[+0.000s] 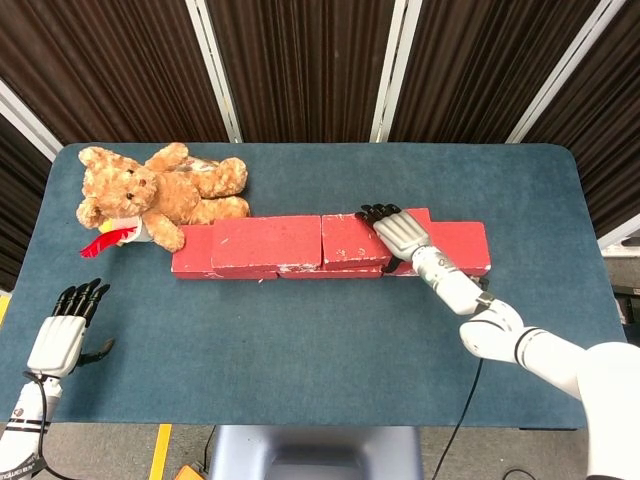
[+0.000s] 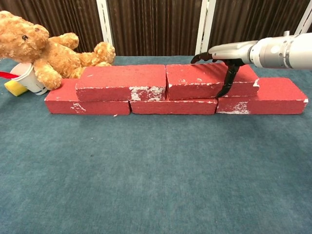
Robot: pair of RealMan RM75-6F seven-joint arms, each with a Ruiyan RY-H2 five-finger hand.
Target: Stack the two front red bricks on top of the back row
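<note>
Right upper red brick (image 2: 209,80) is lying flat on the back row (image 2: 173,106), spanning the joint between the middle and right base bricks and butting against the left upper red brick (image 2: 122,83), which is also sitting on the row; both stacked bricks look to be in place. Right hand (image 1: 402,230) is lying over the right upper brick, fingers draped across the top toward the far edge and thumb (image 2: 228,80) hanging down the front face, but it is opening to release the brick. Brick is looking rigid, fairly heavy, rough and chipped with white scuffs, so not slippery; best grip is probably across the short width near the middle, top-down, to avoid tilting. Left hand (image 1: 66,325) is hovering apart at the tabletop's (image 1: 320,340) front-left corner, fingers extended, holding nothing. Teddy bear (image 1: 150,195) is lying just behind the row's left end, beside a white cup (image 2: 27,78) and yellow sponge (image 2: 14,87).
</note>
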